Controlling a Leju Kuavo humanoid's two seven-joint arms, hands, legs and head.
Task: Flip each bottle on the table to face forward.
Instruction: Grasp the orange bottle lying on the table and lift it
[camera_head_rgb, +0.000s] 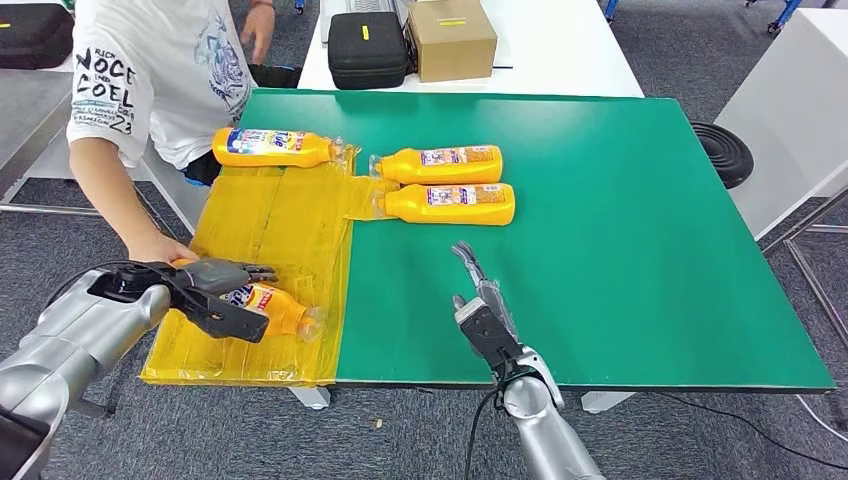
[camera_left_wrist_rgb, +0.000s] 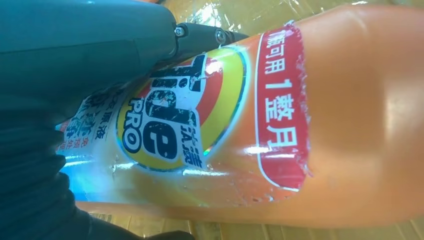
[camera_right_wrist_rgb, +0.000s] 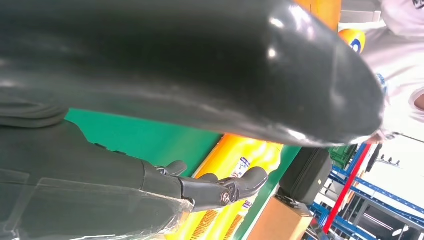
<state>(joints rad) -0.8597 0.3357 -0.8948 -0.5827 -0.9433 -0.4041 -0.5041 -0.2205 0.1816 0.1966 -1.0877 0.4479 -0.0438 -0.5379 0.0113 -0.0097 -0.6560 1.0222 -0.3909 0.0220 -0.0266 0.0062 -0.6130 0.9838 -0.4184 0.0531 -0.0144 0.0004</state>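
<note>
At lower left of the head view, the left hand (camera_head_rgb: 205, 290) is open over the orange plastic detergent bottle (camera_head_rgb: 272, 308) lying on the yellow sheet (camera_head_rgb: 290, 235), its long axis slanting toward lower right; the right hand (camera_head_rgb: 482, 305) hovers at lower centre, fingers apart, holding nothing, well apart from that bottle.

The table (camera_head_rgb: 620, 220) is green, with a yellow taped sheet (camera_head_rgb: 270, 230) over its left end. Four bottles (camera_head_rgb: 450, 203) are orange-yellow; the one under the left hand (camera_head_rgb: 215, 285) bears a label (camera_left_wrist_rgb: 185, 115) of yellow, orange, blue and red with white characters. A person's shirt (camera_head_rgb: 160, 70) is white with dark print.

Green table (camera_head_rgb: 620, 230) w/ yellow sheet (camera_head_rgb: 280, 230), four bottles (camera_head_rgb: 445, 204).
</note>
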